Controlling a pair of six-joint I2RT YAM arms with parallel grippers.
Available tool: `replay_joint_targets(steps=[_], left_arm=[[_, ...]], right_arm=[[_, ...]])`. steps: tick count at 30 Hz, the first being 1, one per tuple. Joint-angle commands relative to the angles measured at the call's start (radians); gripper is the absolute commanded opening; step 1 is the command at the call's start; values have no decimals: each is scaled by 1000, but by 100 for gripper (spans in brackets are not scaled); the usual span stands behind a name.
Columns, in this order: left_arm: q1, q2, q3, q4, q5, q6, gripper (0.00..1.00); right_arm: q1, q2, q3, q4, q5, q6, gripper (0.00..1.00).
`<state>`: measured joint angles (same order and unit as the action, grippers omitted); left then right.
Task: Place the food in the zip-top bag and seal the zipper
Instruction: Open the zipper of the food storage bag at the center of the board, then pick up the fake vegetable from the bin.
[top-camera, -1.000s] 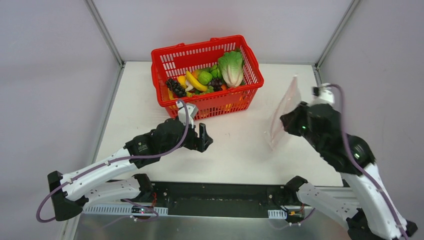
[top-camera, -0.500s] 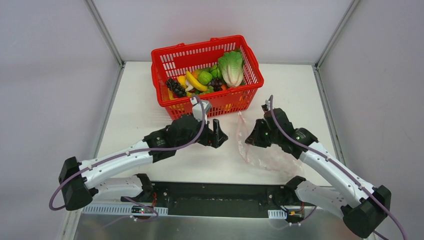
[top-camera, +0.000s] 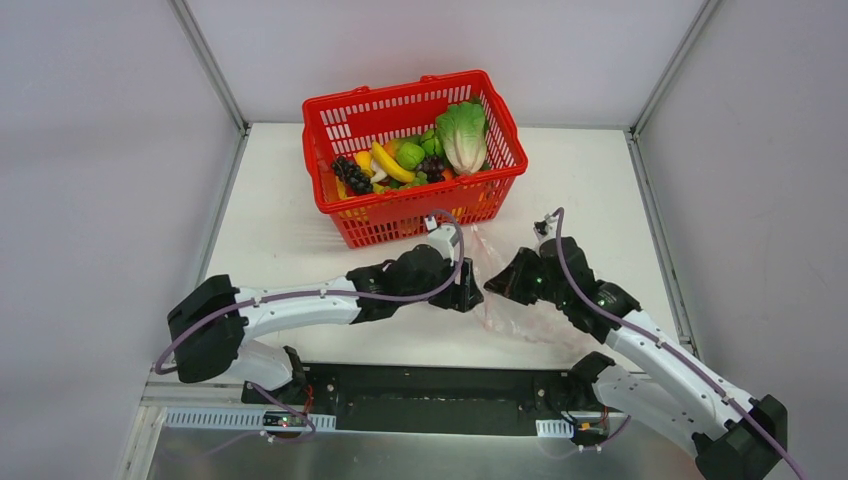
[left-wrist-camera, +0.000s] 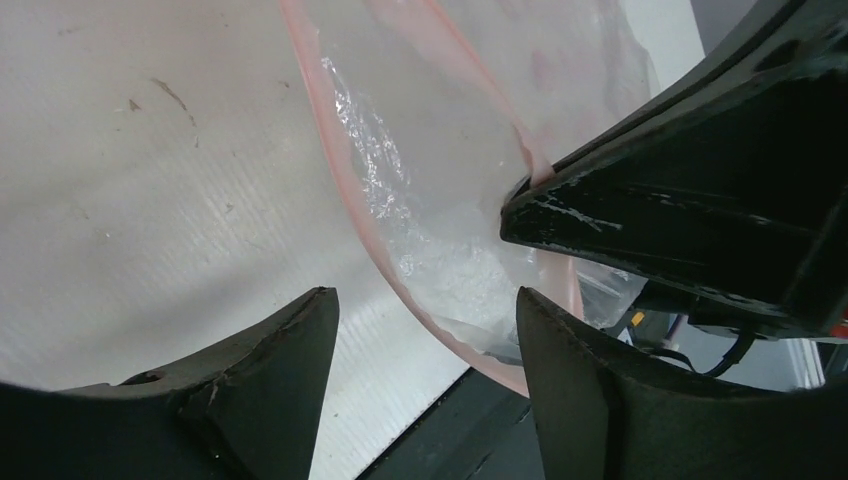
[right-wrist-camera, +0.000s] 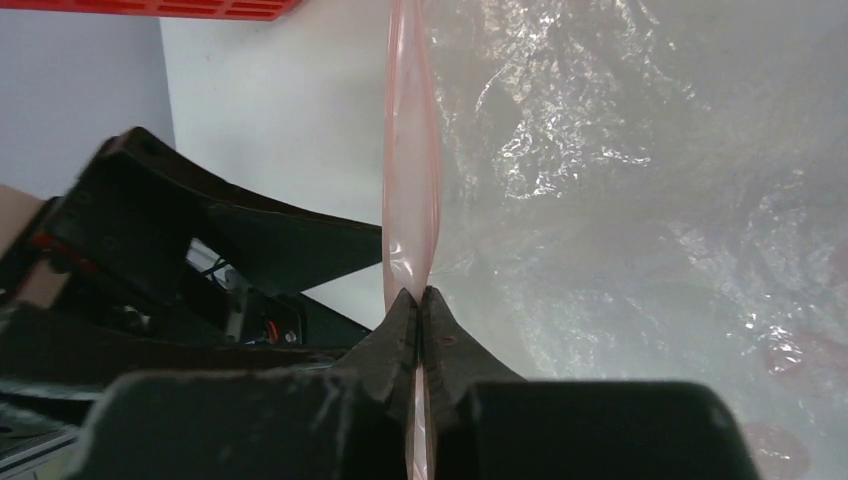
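Observation:
The zip-top bag (top-camera: 512, 296) lies crinkled on the table, its mouth facing left and parted. My right gripper (top-camera: 498, 283) is shut on the upper lip of the pink zipper (right-wrist-camera: 410, 180), pinched at the fingertips (right-wrist-camera: 418, 300). My left gripper (top-camera: 466, 286) is open right beside it. In the left wrist view the lower pink lip (left-wrist-camera: 345, 190) curves between my open left fingers (left-wrist-camera: 275, 345), and the right gripper's finger (left-wrist-camera: 650, 200) holds the other lip. The food, cabbage (top-camera: 462, 135), bananas (top-camera: 390, 162), purple grapes (top-camera: 350, 172) and green pieces (top-camera: 410, 154), is in the basket.
The red mesh basket (top-camera: 345, 110) stands at the back middle, just behind the two grippers. Grey walls enclose the table on the left, right and back. A black rail (top-camera: 440, 385) runs along the near edge.
My right gripper brought the bag down from the right side to the table's middle. My left arm reached right until its open gripper met the bag's mouth.

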<state>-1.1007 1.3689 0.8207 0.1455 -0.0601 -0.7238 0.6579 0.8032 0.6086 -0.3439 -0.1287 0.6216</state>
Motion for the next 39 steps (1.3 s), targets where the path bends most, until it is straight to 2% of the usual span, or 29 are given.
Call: replay_joint_targets(steps=[1,7,12,14,19,23,26,28,31,32,39], left_arm=[[-7,41,37,53,-17,-39,63],[-7,55,11,42,-79,-44,42],[-7,58,19,-30,-152,-31,27],[-7,62,27,-69,-191,-32,18],[-5,82,44,-175,-300,-51,5],[-5,98,56,-181,-313,-50,4],[-7,97,83,-170,-260,-32,9],[-7,84,91,-160,-234,-20,24],[-7,39,98,-178,-222,12,54],[-7,23,105,-193,-216,27,59],[-2,-121,182,-310,-173,159,77]], right_arm=[[3,-39,-13,93,-20,62,0],[2,-85,8,47,9,66,0],[2,-85,91,-100,49,1,0],[2,-72,137,-170,53,-32,0],[2,-72,275,-391,103,-79,0],[2,-102,308,-449,121,-85,0],[2,-90,296,-439,137,-72,0],[2,-84,275,-421,190,-45,0],[2,-95,234,-355,211,-20,0],[2,-95,226,-336,212,-12,0],[2,-41,230,-286,245,1,0]])
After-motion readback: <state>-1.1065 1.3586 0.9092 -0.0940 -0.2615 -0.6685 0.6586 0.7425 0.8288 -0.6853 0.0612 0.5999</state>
